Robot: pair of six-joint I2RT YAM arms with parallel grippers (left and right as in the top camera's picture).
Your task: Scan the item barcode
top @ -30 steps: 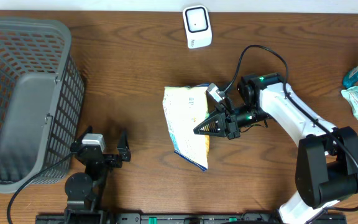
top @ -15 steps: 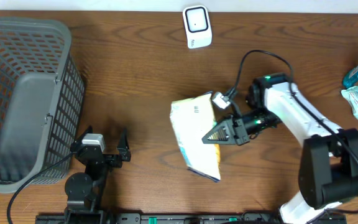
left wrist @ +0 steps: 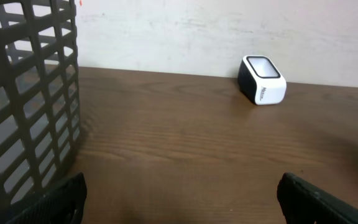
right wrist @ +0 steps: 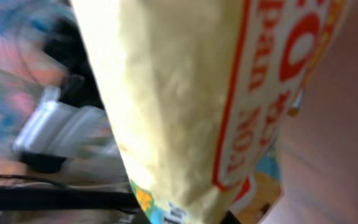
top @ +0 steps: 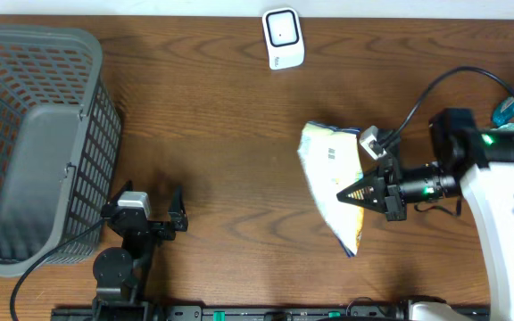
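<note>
We hold the bag (top: 324, 165) in the right gripper (top: 344, 193), jaws closed tight on its side and, it seems, lifted off the table (presumably to turn its barcode toward the scanner (top: 283, 38), well apart at the far edge). The left gripper (top: 146, 214) rests wide open, holding nothing, beside the basket (top: 38, 40), in which we see nothing.

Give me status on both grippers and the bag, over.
Left gripper open beside basket. Right gripper shut on snack bag. Scanner at far edge, nothing between.
</note>
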